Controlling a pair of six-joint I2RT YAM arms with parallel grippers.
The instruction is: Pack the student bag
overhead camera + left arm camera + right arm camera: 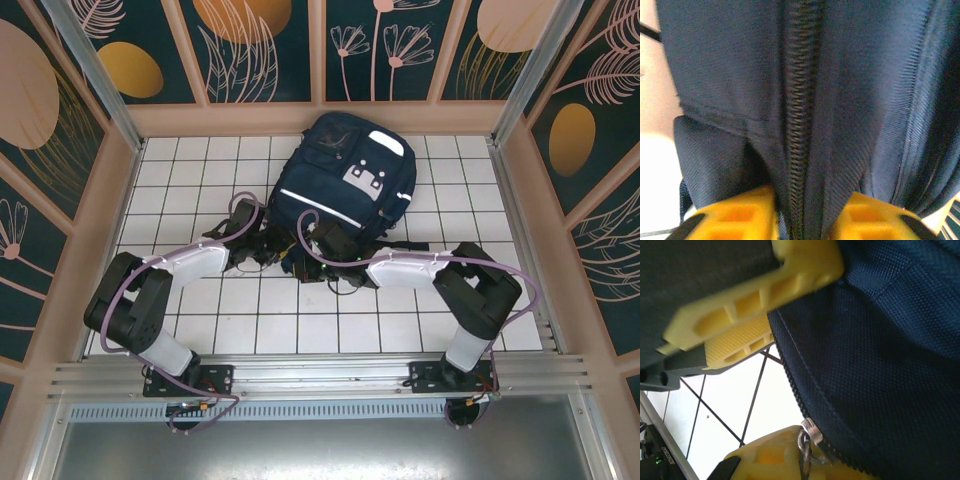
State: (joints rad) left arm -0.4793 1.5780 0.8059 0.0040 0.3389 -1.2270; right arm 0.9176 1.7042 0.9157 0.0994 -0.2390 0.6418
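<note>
One big navy student bag [345, 180] lies flat toward the back middle of the white tiled surface [300, 325], its near edge at both arms. The left gripper [802, 220] has its yellow jaws pinching a ridge of coarse woven fabric, with the dark zip coil [799, 100] running through it. The right gripper [805, 465] has its jaws pressed together on the small metal zipper pull [806, 435]. I'd worry that the smooth pull slips free, that soft cloth bunches into the teeth and jams, or that the limp bag slides on the slick tiles.
</note>
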